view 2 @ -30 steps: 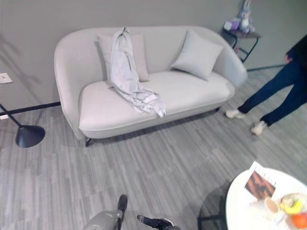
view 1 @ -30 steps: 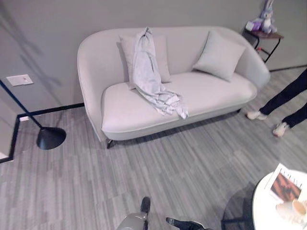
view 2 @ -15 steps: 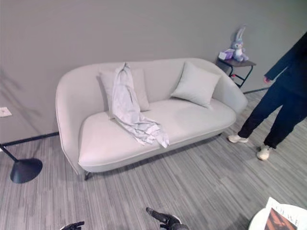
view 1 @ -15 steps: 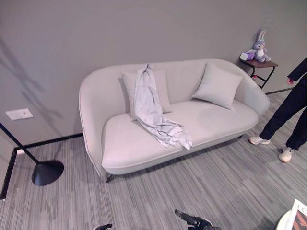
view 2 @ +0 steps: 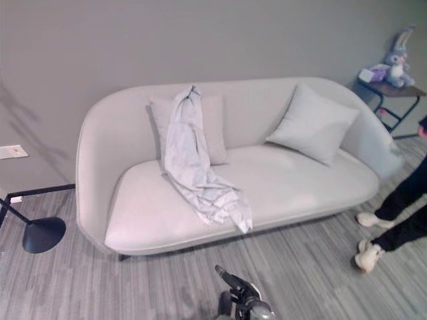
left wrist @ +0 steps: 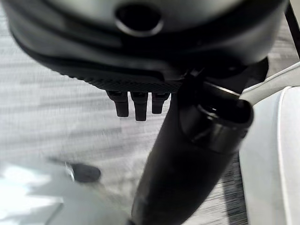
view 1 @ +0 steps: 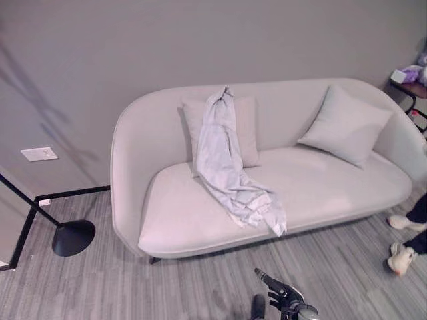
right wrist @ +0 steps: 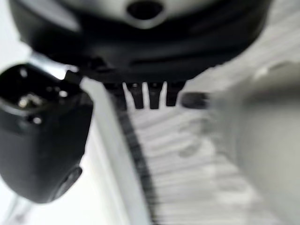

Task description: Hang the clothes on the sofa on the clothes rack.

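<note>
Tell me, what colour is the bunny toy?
The bunny toy looks grey and purple, clearest in the right eye view.

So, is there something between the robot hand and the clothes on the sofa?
Nothing visible. Bare floor lies between the right robot hand and the sofa, where the clothes hang from the backrest over a cushion onto the seat.

A person's legs were cut off by the right edge. The floor lamp's pole was cut off at the left edge. The right hand was cropped at the bottom edge.
</note>
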Motion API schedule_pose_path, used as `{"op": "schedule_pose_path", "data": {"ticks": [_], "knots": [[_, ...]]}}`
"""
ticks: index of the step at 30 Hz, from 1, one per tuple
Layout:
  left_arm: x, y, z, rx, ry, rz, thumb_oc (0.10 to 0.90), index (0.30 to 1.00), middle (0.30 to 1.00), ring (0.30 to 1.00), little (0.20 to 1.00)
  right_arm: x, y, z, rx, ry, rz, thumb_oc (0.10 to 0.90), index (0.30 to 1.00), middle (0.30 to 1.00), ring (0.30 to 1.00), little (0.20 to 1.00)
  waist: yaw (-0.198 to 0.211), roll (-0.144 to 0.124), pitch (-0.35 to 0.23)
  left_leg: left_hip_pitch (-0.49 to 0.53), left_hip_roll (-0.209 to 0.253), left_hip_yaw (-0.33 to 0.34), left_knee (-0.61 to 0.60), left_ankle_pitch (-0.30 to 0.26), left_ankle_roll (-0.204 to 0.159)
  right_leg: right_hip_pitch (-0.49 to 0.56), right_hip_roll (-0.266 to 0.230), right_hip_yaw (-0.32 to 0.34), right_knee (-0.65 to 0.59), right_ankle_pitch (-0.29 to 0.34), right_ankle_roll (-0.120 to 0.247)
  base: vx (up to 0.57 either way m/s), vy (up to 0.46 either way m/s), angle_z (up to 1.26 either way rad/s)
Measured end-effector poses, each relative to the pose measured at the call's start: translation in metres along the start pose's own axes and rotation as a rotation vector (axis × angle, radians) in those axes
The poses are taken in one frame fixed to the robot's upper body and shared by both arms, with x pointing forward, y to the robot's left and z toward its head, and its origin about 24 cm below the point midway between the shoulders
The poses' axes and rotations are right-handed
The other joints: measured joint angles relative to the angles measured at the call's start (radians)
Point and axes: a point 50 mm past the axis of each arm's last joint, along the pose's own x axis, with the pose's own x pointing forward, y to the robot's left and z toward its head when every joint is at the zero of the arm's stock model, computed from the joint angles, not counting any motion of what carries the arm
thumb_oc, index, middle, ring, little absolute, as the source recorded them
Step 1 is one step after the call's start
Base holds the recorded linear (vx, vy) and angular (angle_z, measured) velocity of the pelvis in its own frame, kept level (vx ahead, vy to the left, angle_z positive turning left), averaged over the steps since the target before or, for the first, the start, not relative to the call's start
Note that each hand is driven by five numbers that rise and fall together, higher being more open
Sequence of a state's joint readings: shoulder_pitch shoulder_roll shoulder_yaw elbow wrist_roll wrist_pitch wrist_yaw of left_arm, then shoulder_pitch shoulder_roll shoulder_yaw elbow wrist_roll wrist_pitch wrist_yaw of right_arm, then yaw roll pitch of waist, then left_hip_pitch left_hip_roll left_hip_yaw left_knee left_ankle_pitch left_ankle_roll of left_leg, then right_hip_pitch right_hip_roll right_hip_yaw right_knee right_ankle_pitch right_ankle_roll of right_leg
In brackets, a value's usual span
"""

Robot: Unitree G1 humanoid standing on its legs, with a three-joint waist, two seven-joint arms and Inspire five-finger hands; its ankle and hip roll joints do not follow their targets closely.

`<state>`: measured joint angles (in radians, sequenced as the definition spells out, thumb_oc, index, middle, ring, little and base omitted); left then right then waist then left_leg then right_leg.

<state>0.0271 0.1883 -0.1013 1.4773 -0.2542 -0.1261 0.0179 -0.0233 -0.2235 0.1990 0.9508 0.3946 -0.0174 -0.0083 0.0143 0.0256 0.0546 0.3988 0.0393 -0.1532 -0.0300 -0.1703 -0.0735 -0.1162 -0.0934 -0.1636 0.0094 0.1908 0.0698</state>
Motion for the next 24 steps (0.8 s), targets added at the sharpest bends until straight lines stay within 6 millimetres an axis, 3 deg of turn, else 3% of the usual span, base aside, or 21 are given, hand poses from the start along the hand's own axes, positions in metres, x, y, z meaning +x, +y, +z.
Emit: {"op": "schedule_pose_path", "data": {"ticks": [2,4,6,7,8,10,12,13,14,15,16,17,18,19,20,21,22,24], "knots": [[0.000,-0.002,0.001,-0.027,-0.014,0.001,0.800,0.900,0.900,0.900,0.900,0.000,0.003,0.033,-0.069,-0.127,0.025,0.800,0.900,0.900,0.900,0.900,0.000,-0.015,0.005,-0.065,0.018,0.030,0.135,0.015,-0.026,-0.006,0.028,0.002,0.029,-0.032,-0.042,0.27,-0.279,-0.09],[0.001,-0.001,0.011,-0.034,-0.052,0.010,0.800,0.900,0.900,0.900,0.900,-0.008,-0.002,0.069,-0.148,-0.282,0.018,0.800,0.900,0.900,0.900,0.900,-0.001,-0.041,0.008,-0.154,0.024,0.035,0.310,0.059,-0.097,0.013,0.043,-0.002,0.020,-0.058,-0.079,0.20,-0.212,-0.01],[0.001,-0.003,0.019,-0.050,-0.082,0.003,0.800,0.900,0.900,0.900,0.900,-0.013,-0.010,0.094,-0.233,-0.377,-0.025,0.800,0.900,0.900,0.900,0.900,0.000,-0.041,0.007,-0.199,0.035,0.027,0.427,0.100,-0.130,0.039,0.070,-0.022,0.016,-0.076,-0.104,0.22,-0.247,-0.02],[0.001,-0.004,0.022,-0.051,-0.097,0.001,0.800,0.900,0.900,0.900,0.900,-0.015,-0.013,0.103,-0.261,-0.413,-0.047,0.800,0.900,0.900,0.900,0.900,0.001,-0.049,0.009,-0.229,0.043,0.018,0.494,0.071,-0.108,0.062,0.074,-0.019,0.005,-0.092,-0.124,0.38,-0.417,0.29],[0.002,-0.007,0.037,-0.052,-0.154,-0.010,0.800,0.900,0.900,0.900,0.900,-0.020,-0.030,0.119,-0.333,-0.462,-0.141,0.800,0.900,0.900,0.900,0.900,0.011,-0.054,0.008,-0.308,0.050,0.009,0.612,0.124,-0.075,0.096,0.088,-0.020,-0.005,-0.137,-0.134,0.22,-0.242,0.27],[0.001,-0.003,0.049,-0.050,-0.206,0.002,0.800,0.900,0.900,0.900,0.900,-0.023,-0.039,0.133,-0.426,-0.501,-0.224,0.800,0.900,0.900,0.900,0.900,0.036,-0.076,0.022,-0.396,0.046,0.016,0.786,0.272,-0.086,0.135,0.086,-0.022,-0.037,-0.137,-0.135,0.14,-0.204,0.10],[0.001,0.003,0.054,-0.052,-0.223,0.026,0.800,0.900,0.900,0.900,0.900,-0.024,-0.039,0.139,-0.446,-0.530,-0.266,0.800,0.900,0.900,0.900,0.900,0.048,-0.104,0.038,-0.464,0.054,0.043,0.875,0.150,-0.024,0.193,0.072,-0.023,-0.065,-0.141,-0.140,0.18,-0.219,0.17],[0.000,0.004,0.061,-0.051,-0.248,0.029,0.800,0.900,0.900,0.900,0.900,-0.024,-0.039,0.140,-0.458,-0.538,-0.283,0.800,0.900,0.900,0.900,0.900,0.056,-0.113,0.045,-0.494,0.070,0.062,0.879,0.125,0.001,0.202,0.065,-0.026,-0.067,-0.145,-0.146,0.11,-0.092,0.59],[-0.003,0.011,0.087,-0.015,-0.341,0.036,0.800,0.900,0.900,0.900,0.900,-0.025,-0.040,0.145,-0.509,-0.552,-0.329,0.800,0.900,0.900,0.900,0.900,0.063,-0.156,0.077,-0.576,0.151,0.219,0.817,0.053,0.015,0.234,0.034,-0.065,-0.102,-0.157,-0.147,0.10,0.006,0.69],[-0.006,0.010,0.102,-0.007,-0.401,0.044,0.800,0.900,0.900,0.900,0.900,-0.027,-0.041,0.155,-0.534,-0.583,-0.349,0.800,0.900,0.900,0.900,0.900,0.062,-0.151,0.107,-0.602,0.172,0.251,0.667,0.073,0.002,0.245,0.027,-0.079,-0.091,-0.153,-0.142,0.13,0.038,0.53],[-0.005,0.007,0.098,-0.010,-0.391,0.039,0.800,0.900,0.900,0.900,0.900,-0.026,-0.036,0.163,-0.544,-0.607,-0.350,0.800,0.900,0.900,0.900,0.900,0.085,-0.121,0.115,-0.617,0.184,0.235,0.549,0.097,-0.011,0.256,0.023,-0.079,-0.086,-0.155,-0.142,0.19,0.095,0.10],[-0.005,0.005,0.095,-0.014,-0.381,0.032,0.800,0.900,0.900,0.900,0.900,-0.027,-0.034,0.167,-0.562,-0.623,-0.360,0.800,0.900,0.900,0.900,0.900,0.092,-0.131,0.122,-0.630,0.175,0.281,0.440,0.107,-0.021,0.271,-0.002,-0.102,-0.103,-0.181,-0.105,0.15,0.098,0.09],[-0.005,-0.002,0.097,-0.018,-0.389,0.025,0.800,0.900,0.900,0.900,0.900,-0.027,-0.034,0.171,-0.609,-0.632,-0.372,0.800,0.900,0.900,0.900,0.900,0.092,-0.099,0.130,-0.636,0.171,0.305,0.228,0.138,-0.051,0.286,-0.014,-0.148,-0.103,-0.205,-0.049,0.12,0.064,0.47],[-0.005,-0.012,0.097,-0.016,-0.395,0.002,0.800,0.900,0.900,0.900,0.900,-0.022,-0.040,0.171,-0.651,-0.595,-0.400,0.800,0.900,0.900,0.900,0.900,0.093,-0.063,0.129,-0.664,0.171,0.307,0.100,0.168,-0.069,0.299,-0.014,-0.176,-0.104,-0.213,-0.022,0.10,0.012,0.64],[-0.006,-0.018,0.097,-0.034,-0.401,-0.009,0.800,0.900,0.900,0.900,0.900,-0.016,-0.043,0.167,-0.699,-0.545,-0.409,0.800,0.900,0.900,0.900,0.900,0.095,-0.035,0.135,-0.673,0.168,0.312,0.086,0.176,-0.060,0.321,-0.013,-0.184,-0.103,-0.219,0.010,0.07,0.022,0.48],[-0.005,-0.022,0.092,-0.052,-0.389,-0.013,0.800,0.900,0.900,0.900,0.900,-0.013,-0.042,0.158,-0.740,-0.506,-0.392,0.800,0.900,0.900,0.900,0.900,0.113,-0.004,0.125,-0.667,0.167,0.311,0.111,0.227,-0.012,0.359,-0.003,-0.176,-0.103,-0.237,0.045,0.09,0.048,0.33],[-0.006,-0.022,0.092,-0.045,-0.393,-0.011,0.800,0.900,0.900,0.900,0.900,-0.010,-0.035,0.145,-0.754,-0.480,-0.363,0.800,0.900,0.900,0.900,0.900,0.130,-0.022,0.122,-0.653,0.153,0.315,0.116,0.290,0.011,0.386,-0.025,-0.174,-0.100,-0.247,0.063,0.04,0.059,0.21],[-0.005,-0.007,0.093,-0.005,-0.400,0.022,0.800,0.900,0.900,0.900,0.900,-0.001,-0.011,0.140,-0.780,-0.472,-0.292,0.800,0.900,0.900,0.900,0.900,0.144,-0.062,0.118,-0.641,0.113,0.307,0.087,0.329,0.008,0.363,-0.047,-0.160,-0.080,-0.295,0.055,0.00,0.046,0.14]]}}
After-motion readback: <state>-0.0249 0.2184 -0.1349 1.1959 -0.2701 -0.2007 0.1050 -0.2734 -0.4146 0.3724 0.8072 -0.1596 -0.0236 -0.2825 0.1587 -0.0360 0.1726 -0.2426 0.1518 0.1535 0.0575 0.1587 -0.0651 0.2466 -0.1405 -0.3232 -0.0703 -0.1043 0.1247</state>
